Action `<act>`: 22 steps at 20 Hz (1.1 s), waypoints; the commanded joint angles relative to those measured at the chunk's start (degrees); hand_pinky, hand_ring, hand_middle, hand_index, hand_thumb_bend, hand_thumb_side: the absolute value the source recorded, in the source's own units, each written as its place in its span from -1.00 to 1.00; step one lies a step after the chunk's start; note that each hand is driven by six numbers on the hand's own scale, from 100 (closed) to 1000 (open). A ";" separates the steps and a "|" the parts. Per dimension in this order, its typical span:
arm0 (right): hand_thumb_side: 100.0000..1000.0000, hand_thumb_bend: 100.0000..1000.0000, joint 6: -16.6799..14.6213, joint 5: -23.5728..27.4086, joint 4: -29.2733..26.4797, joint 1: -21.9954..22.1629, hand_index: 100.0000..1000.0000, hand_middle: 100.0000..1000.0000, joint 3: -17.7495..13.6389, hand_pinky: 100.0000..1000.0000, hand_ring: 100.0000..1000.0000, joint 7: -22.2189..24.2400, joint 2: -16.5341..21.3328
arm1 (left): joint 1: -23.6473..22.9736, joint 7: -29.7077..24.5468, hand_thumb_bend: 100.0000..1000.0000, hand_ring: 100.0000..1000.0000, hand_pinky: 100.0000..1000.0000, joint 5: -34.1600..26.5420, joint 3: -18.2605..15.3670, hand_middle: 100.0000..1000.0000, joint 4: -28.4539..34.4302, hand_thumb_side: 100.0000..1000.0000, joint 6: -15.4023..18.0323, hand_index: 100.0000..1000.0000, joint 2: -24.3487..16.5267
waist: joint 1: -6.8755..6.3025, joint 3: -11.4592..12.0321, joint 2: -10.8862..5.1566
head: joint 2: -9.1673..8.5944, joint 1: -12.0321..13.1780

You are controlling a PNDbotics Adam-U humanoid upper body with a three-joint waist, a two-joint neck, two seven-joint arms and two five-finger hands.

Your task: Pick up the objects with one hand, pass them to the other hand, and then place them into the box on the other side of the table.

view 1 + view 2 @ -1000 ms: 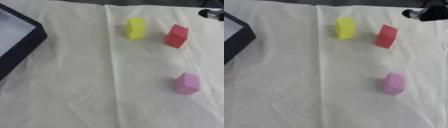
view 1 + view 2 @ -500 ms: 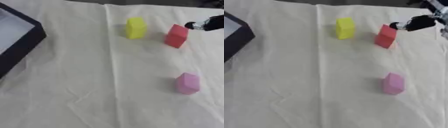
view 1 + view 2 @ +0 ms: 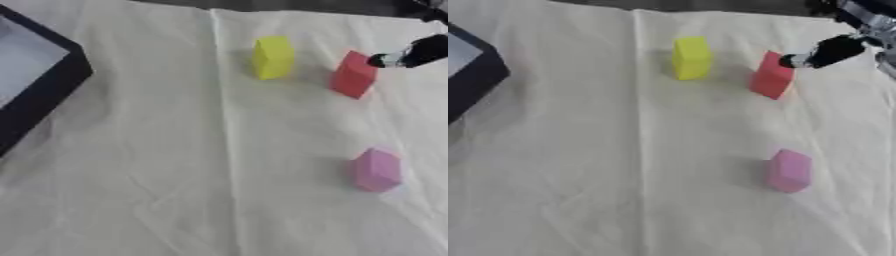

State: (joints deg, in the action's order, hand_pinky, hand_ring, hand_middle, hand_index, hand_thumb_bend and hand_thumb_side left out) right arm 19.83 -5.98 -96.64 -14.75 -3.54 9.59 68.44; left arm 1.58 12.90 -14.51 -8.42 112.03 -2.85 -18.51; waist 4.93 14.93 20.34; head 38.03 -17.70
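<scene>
Three blocks stand on a cream cloth. The yellow block (image 3: 273,57) is at the back centre, with the red block (image 3: 353,75) just to its right. The pink block (image 3: 377,170) stands nearer, at the right. My right hand (image 3: 833,50) comes in from the upper right corner. Only a straight black finger with a pale band just behind its tip shows, and that tip is at the red block's upper right edge. The hand is open and holds nothing; the rest of it is cut off by the view's edge. My left hand is in no view.
A black-walled box (image 3: 52,82) with a pale floor sits at the left edge, partly out of view. The cream cloth (image 3: 175,175) is creased, with a fold line down its middle. A dark strip runs along the far edge.
My right hand has come down and leftward from the upper right corner, and its fingertip now reaches the red block. The blocks have not moved.
</scene>
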 commanded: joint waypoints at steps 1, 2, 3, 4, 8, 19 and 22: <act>-0.66 0.24 -0.28 -2.92 1.30 -1.66 0.79 0.62 -1.99 0.78 0.84 5.71 2.49 | 0.39 -0.20 0.66 0.37 0.70 0.29 -0.08 0.60 0.96 -0.36 -0.01 0.45 -0.92 | -0.06 0.03 -0.65 | -1.04 -0.33; -0.66 0.24 -0.41 -3.84 1.69 -2.05 0.79 0.63 -2.33 0.79 0.84 7.32 2.41 | 0.38 -0.20 0.66 0.37 0.70 0.32 -0.10 0.60 0.98 -0.36 -0.01 0.45 -0.93 | -0.02 0.08 -0.57 | -1.09 -0.42; -0.67 0.24 -0.56 -4.62 2.05 -2.38 0.79 0.63 -2.54 0.79 0.84 8.50 2.32 | 0.38 -0.19 0.66 0.37 0.70 0.34 -0.10 0.60 1.00 -0.36 -0.01 0.45 -0.94 | 0.00 0.13 -0.51 | -1.13 -0.51; -0.68 0.24 -0.74 -5.20 2.39 -2.66 0.79 0.64 -2.63 0.79 0.84 9.36 2.21 | 0.40 -0.22 0.66 0.37 0.70 0.36 -0.08 0.60 1.03 -0.36 -0.01 0.45 -0.96 | 0.04 0.19 -0.42 | -1.22 -0.61; -0.67 0.24 -1.62 -6.64 3.26 -3.31 0.80 0.67 -2.36 0.80 0.85 11.69 1.85 | 0.52 -0.31 0.66 0.37 0.70 0.45 -0.02 0.60 1.14 -0.36 -0.04 0.45 -0.97 | 0.15 0.52 -0.06 | -1.50 -0.84; -0.64 0.28 -2.03 -9.32 4.35 -4.58 0.81 0.71 -0.93 0.79 0.84 15.24 0.75 | 0.66 -0.61 0.65 0.37 0.70 0.54 0.17 0.60 1.22 -0.36 -0.15 0.45 -0.85 | 0.18 1.01 0.63 | -1.44 -1.29; -0.65 0.28 -2.04 -9.76 4.33 -4.93 0.81 0.71 -0.71 0.79 0.84 15.34 0.57 | 0.68 -0.71 0.65 0.37 0.70 0.53 0.27 0.60 1.22 -0.36 -0.17 0.45 -0.83 | 0.11 0.99 0.65 | -1.46 -1.37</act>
State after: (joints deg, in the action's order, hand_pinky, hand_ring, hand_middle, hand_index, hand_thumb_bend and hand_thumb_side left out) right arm 17.82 -15.23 -92.19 -19.04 -3.68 24.74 67.35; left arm 1.98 12.45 -14.24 -8.22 112.19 -3.13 -18.51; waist 5.28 15.97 21.94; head 37.14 -18.83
